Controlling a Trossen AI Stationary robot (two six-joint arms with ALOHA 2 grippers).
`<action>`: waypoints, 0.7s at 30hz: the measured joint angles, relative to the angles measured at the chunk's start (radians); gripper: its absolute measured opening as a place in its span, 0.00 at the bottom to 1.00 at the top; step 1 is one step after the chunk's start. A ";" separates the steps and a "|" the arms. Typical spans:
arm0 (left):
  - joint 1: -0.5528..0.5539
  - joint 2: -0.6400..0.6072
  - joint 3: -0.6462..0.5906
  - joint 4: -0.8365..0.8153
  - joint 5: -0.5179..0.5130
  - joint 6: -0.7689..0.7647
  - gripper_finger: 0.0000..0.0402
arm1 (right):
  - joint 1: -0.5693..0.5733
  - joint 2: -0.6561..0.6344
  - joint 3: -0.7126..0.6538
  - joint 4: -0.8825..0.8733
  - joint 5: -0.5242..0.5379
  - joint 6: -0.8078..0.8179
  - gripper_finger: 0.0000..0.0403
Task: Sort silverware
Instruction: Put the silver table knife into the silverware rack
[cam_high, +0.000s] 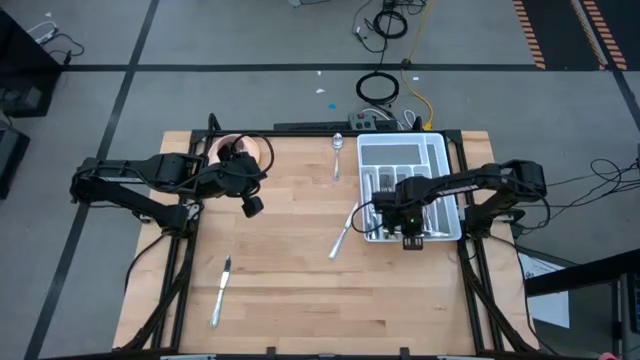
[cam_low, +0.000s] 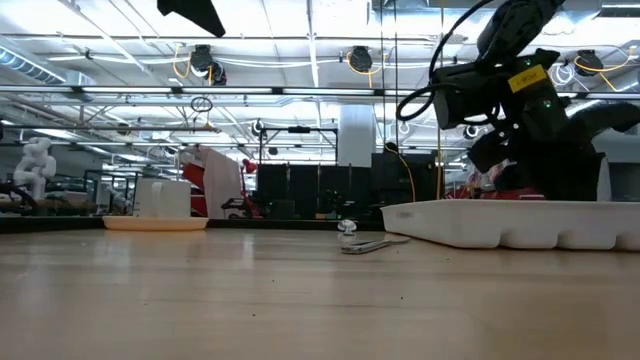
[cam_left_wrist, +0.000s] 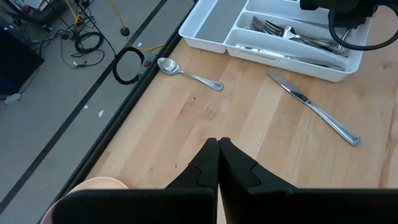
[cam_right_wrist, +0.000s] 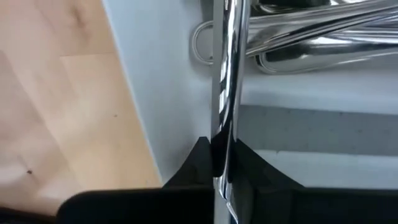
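The silverware is spread out. A spoon (cam_high: 338, 150) lies on the wood near the far edge, a knife (cam_high: 345, 230) lies beside the white tray (cam_high: 440, 150), and another piece (cam_high: 220, 292) lies near the front left. Forks and other pieces (cam_left_wrist: 292, 34) fill the tray. My right gripper (cam_right_wrist: 221, 158) hangs over the middle of the tray's near part, shut on a slim silver piece (cam_right_wrist: 227, 74). My left gripper (cam_left_wrist: 217, 152) is shut and holds nothing. It hovers above the table's left half, beside the pink saucer (cam_high: 240, 150). My right gripper pinches the slim silver piece between its two fingers at a narrow stretch of its shaft (cam_right_wrist: 222, 140). The fingers come steeply from above and lie across the piece, which runs on past them over the tray's floor. Whether it is lifted clear, I cannot tell.
The tray's walls and dividers (cam_right_wrist: 298, 121) stand close around my right gripper. Bare wood (cam_high: 290, 260) lies between the two arms. Cables (cam_high: 378, 88) lie on the floor beyond the far edge.
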 joint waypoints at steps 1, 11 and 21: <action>0.000 0.000 0.000 0.000 0.000 0.000 0.01 | 0.000 0.000 0.011 -0.015 0.000 -0.003 0.01; 0.000 0.000 0.000 0.000 0.000 0.000 0.01 | 0.000 -0.001 0.276 -0.194 0.199 -0.146 0.00; 0.000 0.000 0.000 0.000 -0.021 -0.002 0.01 | 0.008 -0.002 0.478 -0.170 0.659 -0.901 0.00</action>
